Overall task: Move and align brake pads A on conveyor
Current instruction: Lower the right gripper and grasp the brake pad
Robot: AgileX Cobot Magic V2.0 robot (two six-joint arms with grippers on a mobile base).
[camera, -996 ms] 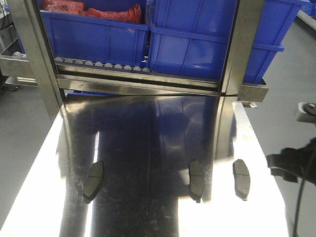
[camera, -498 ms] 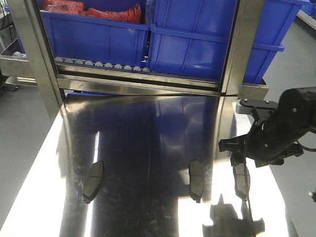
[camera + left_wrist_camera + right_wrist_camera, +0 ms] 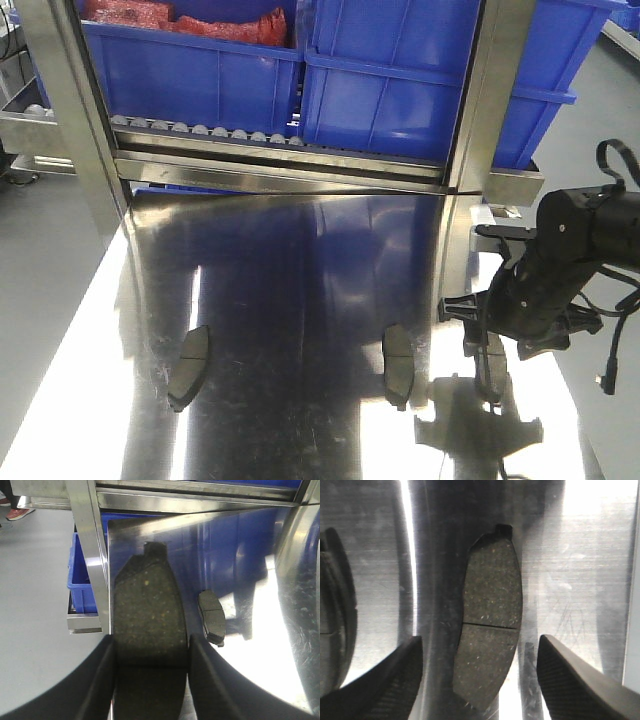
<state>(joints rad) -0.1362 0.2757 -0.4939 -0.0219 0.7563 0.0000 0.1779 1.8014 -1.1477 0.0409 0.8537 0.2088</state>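
1. Steel table (image 3: 300, 300), left edge: the left gripper (image 3: 150, 642) clamps one brake pad (image 3: 147, 610) by its long sides.
2. Toward the table's right side, the right gripper (image 3: 479, 641) gapes astride a second pad (image 3: 490, 620) lying flat, clear of both fingers.
3. Blue bins (image 3: 400, 90) stand behind the table.

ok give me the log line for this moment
left gripper: shut on held brake pad | right gripper: open over right brake pad on steel table | conveyor: in view

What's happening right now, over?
Left hand shut on one brake pad. Right hand open over another pad on steel table. Nothing blocking.
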